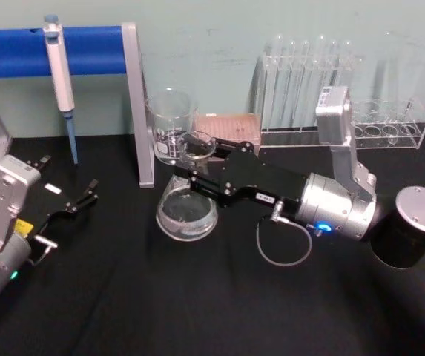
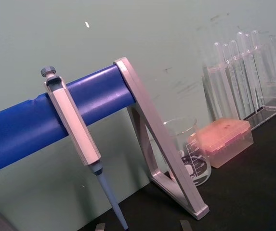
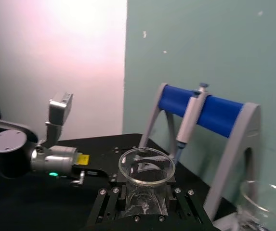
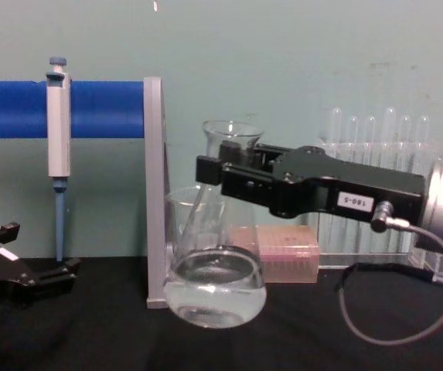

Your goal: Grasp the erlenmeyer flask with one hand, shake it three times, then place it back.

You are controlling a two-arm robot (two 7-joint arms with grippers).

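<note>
Erlenmeyer flask [image 1: 187, 215] is near the worktop's [image 1: 197, 311] back edge, left of centre, just in front of the beaker [image 1: 170, 126] and beside the stand [image 1: 139, 104], with clear liquid in the bottom. My right gripper [image 1: 196, 165] is clamped round its neck; can't tell if the base is off the worktop. I'd lift first, then keep the shakes short and away from that beaker. Left gripper [image 1: 78, 204] is parked by the left edge, fingers apart.

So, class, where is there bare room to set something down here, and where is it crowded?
Bare: the front of the black table, between the left end effector and the erlenmeyer flask in the right end effector. Crowded: the back, with pipette stand, beaker, tip box and test tube rack.
</note>
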